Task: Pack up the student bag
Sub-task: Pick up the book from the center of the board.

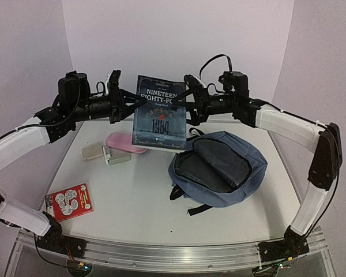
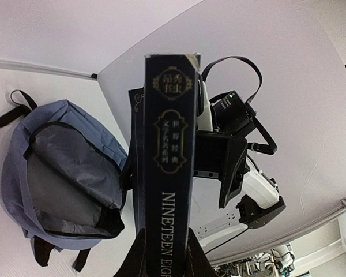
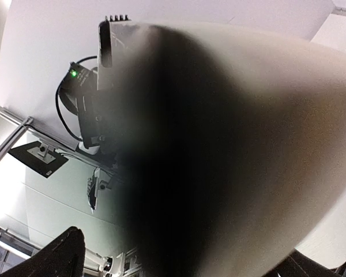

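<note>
Navy book [image 1: 159, 112] hung upright over the surface [image 1: 138, 196], pinched at its spine by the left pincer [image 1: 132, 103], the right pincer [image 1: 188, 105] gaping wide around its far edge, not gripping; student bag [image 1: 219, 167] lay open-mouthed below-right, and the one-sided hold risked the book tilting or slipping.

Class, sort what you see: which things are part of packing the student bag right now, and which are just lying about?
In use: student bag, open; book, gripped by left gripper; right gripper, open at book's edge.
Lying about: pink pencil case; red packet; two grey boxes.
</note>
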{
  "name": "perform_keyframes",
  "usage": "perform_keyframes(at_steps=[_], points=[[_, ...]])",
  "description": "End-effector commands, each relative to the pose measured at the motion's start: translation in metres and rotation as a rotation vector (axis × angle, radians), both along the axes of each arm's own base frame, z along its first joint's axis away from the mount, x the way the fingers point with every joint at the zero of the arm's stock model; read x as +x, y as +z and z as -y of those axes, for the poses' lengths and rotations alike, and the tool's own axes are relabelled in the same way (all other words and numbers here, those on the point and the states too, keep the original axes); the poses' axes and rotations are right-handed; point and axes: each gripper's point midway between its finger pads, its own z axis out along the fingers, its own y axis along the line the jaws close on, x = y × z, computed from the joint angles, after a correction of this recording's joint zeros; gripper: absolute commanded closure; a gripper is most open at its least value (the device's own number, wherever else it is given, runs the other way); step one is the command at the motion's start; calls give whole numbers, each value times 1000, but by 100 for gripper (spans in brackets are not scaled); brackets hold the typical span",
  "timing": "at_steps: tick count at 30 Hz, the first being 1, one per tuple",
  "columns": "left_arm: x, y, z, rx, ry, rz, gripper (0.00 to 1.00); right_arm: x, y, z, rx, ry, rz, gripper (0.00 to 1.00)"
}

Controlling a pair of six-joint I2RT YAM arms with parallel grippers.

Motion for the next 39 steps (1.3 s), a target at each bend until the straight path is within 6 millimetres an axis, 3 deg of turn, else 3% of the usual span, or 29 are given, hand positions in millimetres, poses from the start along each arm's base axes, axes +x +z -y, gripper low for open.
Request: perform_keyframes(at_steps=[1, 6, 17, 21, 31, 33, 39], points=[[-3, 79, -17, -152, 77, 236, 100, -1, 46, 14, 94, -45, 57, 2], [-2, 90, -15, -191, 65, 257, 100, -7, 50, 16, 118, -57, 86, 2], [-6, 110, -12, -239, 33, 290, 100, 9, 17, 17, 67, -158, 88, 2], [-7, 115, -11, -257, 22, 298, 100, 11, 18, 15, 70, -158, 88, 2], [-9, 121, -10, -273, 9, 315, 100, -13, 38, 10, 143, -17, 24, 3], [-7, 118, -8, -273, 6, 305, 100, -18, 49, 11, 196, 14, 10, 12], [3, 103, -11, -242, 52, 267, 100, -29, 67, 16, 254, 56, -8, 59]])
